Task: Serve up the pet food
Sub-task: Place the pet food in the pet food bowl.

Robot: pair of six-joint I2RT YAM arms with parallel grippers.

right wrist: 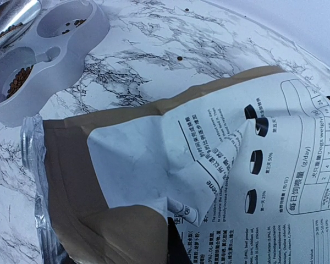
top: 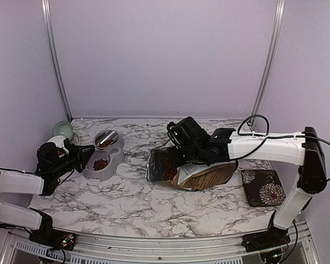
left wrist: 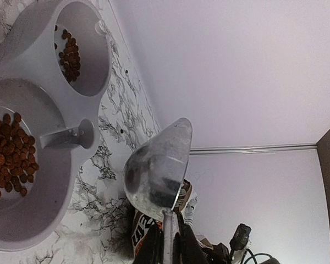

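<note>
Note small, round, reddish-brown pet food (left wrist: 11,157) lying loose in both feeder (left wrist: 60,181) wells. See left gripper (left wrist: 170,250) pinching scoop (left wrist: 157,165) handle, right gripper (top: 176,136) fingers pressed together.

Pet food (top: 100,164): small reddish-brown round pellets, dry, loose. Dense heap in near well of grey double feeder (top: 118,159), left-centre of top view. Far well: thin scatter only, bunched to one side. More pellets show in open mouth of bag (top: 209,177), frame centre. Couple of stray pellets on marble table (top: 126,203), upper middle of right wrist view.
</note>
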